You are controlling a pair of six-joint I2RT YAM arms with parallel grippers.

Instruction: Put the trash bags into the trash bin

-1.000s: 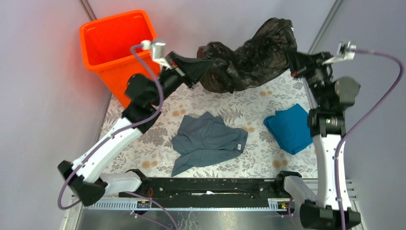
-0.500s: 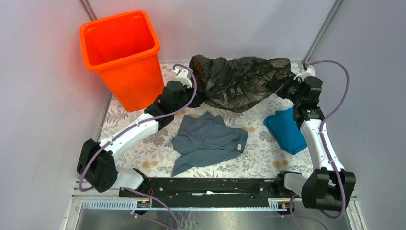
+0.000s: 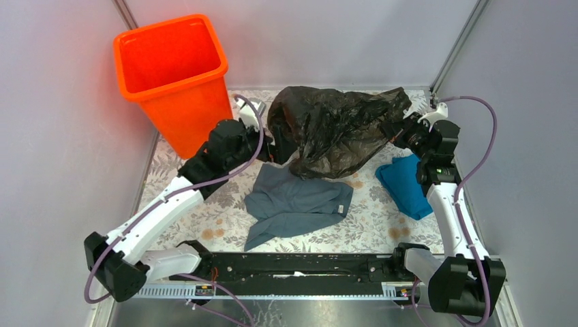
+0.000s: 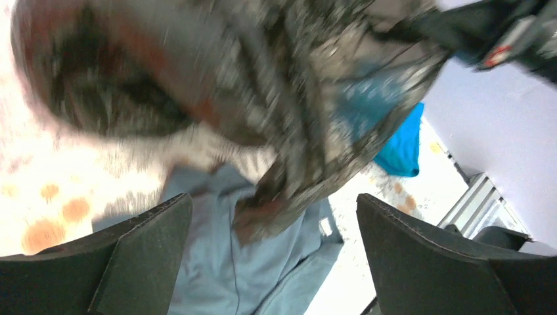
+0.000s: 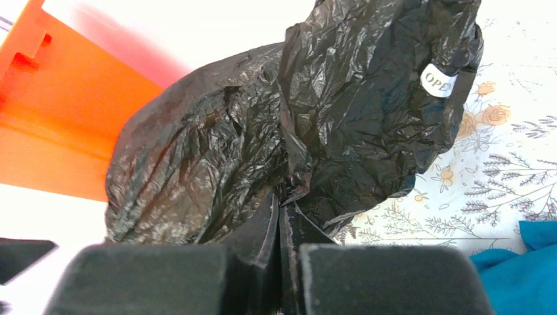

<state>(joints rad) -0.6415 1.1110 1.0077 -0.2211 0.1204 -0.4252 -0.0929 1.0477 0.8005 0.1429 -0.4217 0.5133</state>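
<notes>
The black trash bag [image 3: 337,126] hangs crumpled over the back middle of the table, to the right of the orange trash bin [image 3: 170,75]. My left gripper [image 3: 278,147] is at the bag's left edge with its jaws wide open. In the left wrist view the gripper [image 4: 272,197] holds nothing, and the blurred bag [image 4: 263,85] hangs just ahead of it. My right gripper [image 3: 393,131] is shut on the bag's right end. In the right wrist view the gripper [image 5: 281,216] pinches a fold of the bag [image 5: 315,118].
A grey cloth [image 3: 296,201] lies on the flowered table cover in front of the bag. A blue folded cloth [image 3: 409,184] lies under the right arm. Grey walls close in the left, back and right sides. The bin [image 5: 59,131] stands in the back left corner.
Both arms came down from a raised hold and the bag sank toward the table. My left gripper opened and let go of the bag's left end. The right stayed shut on it.
</notes>
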